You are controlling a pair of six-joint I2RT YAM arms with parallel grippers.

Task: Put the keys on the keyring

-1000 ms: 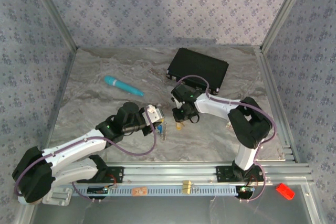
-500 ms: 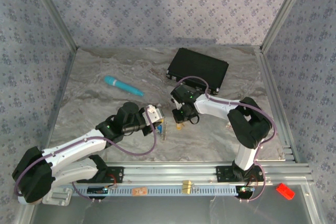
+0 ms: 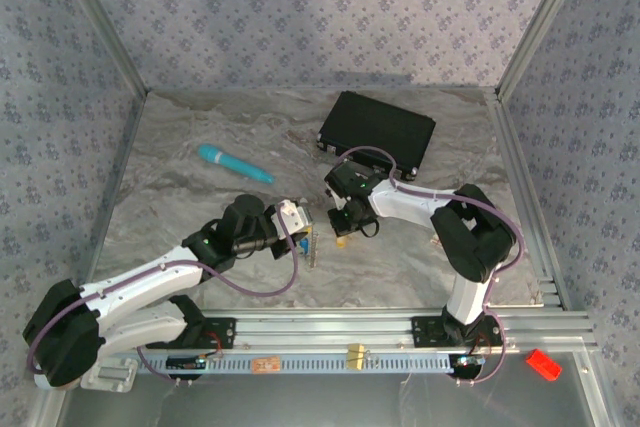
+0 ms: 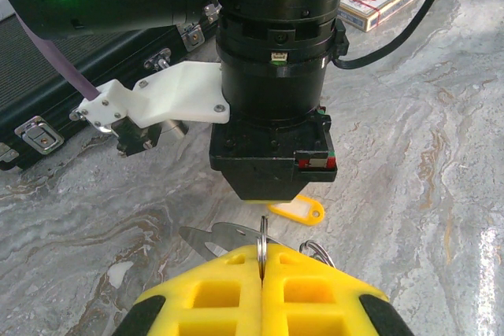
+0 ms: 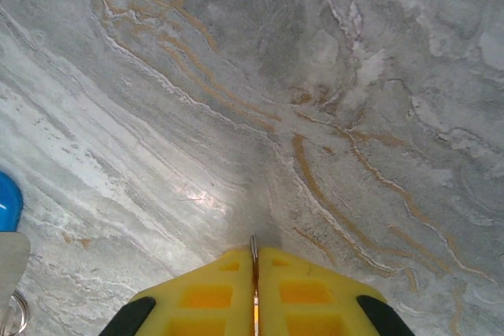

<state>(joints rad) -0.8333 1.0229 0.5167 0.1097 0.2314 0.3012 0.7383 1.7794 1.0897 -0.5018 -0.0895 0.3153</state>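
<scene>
Marbled grey table (image 3: 180,209), papered walls: left tool (image 4: 261,259) is pinched shut on the thin keyring (image 4: 260,234), which stands edge-up. Just beyond it, the yellow key (image 4: 296,210) lies crosswise beneath the nearer right tool (image 5: 253,264), which is clamped on a wire loop (image 5: 253,243), with the blue key (image 5: 6,202) beside. The card box (image 4: 378,1) print is unreadable.

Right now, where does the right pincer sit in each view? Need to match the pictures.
Top external: right pincer at centre, below the black case, tips down at the yellow key.
Left wrist: large black body at upper centre, its tip just above the yellow key.
Right wrist: its own yellow fingers at bottom centre, shut on a thin metal ring.
Shared landmark: the grey marble table.
</scene>
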